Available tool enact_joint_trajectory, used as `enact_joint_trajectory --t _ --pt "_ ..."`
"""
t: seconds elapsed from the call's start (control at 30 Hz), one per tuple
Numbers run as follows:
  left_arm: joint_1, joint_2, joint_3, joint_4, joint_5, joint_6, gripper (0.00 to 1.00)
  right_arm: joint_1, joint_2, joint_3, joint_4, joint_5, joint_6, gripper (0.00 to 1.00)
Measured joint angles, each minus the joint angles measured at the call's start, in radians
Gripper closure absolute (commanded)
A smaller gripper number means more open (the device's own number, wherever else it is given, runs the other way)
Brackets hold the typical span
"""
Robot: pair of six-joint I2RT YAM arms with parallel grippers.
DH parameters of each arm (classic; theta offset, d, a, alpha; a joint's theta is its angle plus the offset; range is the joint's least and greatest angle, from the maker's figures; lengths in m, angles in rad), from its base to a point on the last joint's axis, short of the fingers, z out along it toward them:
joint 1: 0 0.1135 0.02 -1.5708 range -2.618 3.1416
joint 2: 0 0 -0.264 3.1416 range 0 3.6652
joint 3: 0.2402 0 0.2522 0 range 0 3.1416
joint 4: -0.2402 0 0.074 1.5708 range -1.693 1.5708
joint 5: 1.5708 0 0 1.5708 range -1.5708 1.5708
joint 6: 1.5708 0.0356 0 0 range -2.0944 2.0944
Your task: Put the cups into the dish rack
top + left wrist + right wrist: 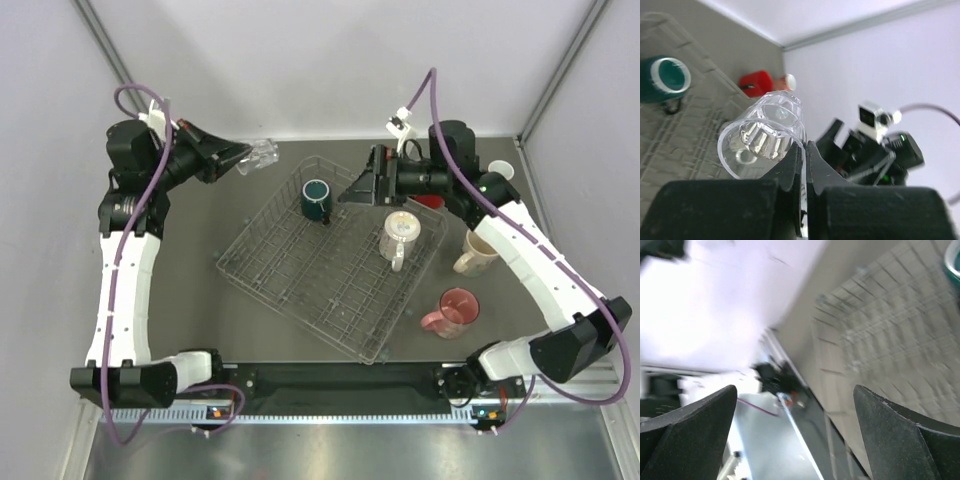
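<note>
Left gripper (238,156) clamped on the clear glass mug (262,154), mug tipped sideways at far left over the desk (195,235), just off the dish rack (225,262). Rack lies right and nearer. Right gripper (352,190) wide open, empty, above the rack's far side.

the silver wire dish rack (300,272) sits skewed on the surface (200,250). inside it, a dark teal mug (317,198) stands upside down at the far corner and a cream mug (400,230) at the right side. a clear glass mug (765,135) hangs tilted in the left gripper (804,150), beyond the rack's far left edge. right of the rack stand a second cream mug (478,250), a translucent pink mug (455,308), a partly hidden red mug (430,201) and a small salmon cup (500,170).
</note>
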Motion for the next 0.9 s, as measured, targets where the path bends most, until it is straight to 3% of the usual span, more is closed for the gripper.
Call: enact_joint_trajectory --t 0.2,0.33,0.63,0.9 --pt "-0.049 -0.098 -0.064 0.238 0.147 -0.052 1.00 0.007 0.021 -0.021 0.332 -0.074 0.276 0.00" --pt "-0.109 -0.122 -0.067 0.343 0.220 -0.068 1.00 0.035 0.100 0.029 0.456 -0.076 0.401 0.00" --pt "-0.141 -0.116 -0.068 0.412 0.259 -0.072 1.00 0.070 0.166 0.085 0.692 -0.069 0.595 0.01" --pt "-0.151 -0.111 -0.049 0.456 0.236 -0.072 1.00 0.086 0.166 0.086 0.773 0.000 0.679 0.02"
